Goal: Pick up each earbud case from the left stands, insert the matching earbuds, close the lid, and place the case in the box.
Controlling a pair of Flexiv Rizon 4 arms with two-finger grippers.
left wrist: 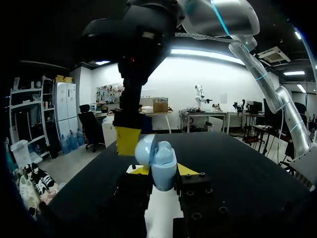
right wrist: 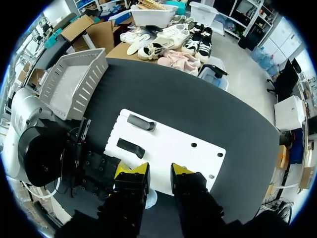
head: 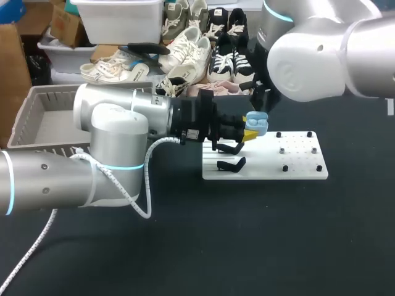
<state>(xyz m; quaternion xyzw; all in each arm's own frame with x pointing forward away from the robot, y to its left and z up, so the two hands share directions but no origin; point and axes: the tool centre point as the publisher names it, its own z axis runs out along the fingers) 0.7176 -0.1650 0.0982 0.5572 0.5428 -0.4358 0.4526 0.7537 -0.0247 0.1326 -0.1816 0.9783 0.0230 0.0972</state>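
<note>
Earbud case [left wrist: 158, 161], clamped in the left tool [left wrist: 163, 171], is mostly hidden in right wrist view beneath the parted right tool [right wrist: 158, 172].

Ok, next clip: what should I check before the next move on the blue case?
1. Case clamped between the left fingers: ok.
2. Right fingers apart, close by the case: ok.
3. Lid open wide enough for the earbuds: cannot tell.
4. Earbuds already in the case: cannot tell.
5. Both stands bare, no case left on them: ok.
6. Box on the table behind the left arm: ok.
</note>
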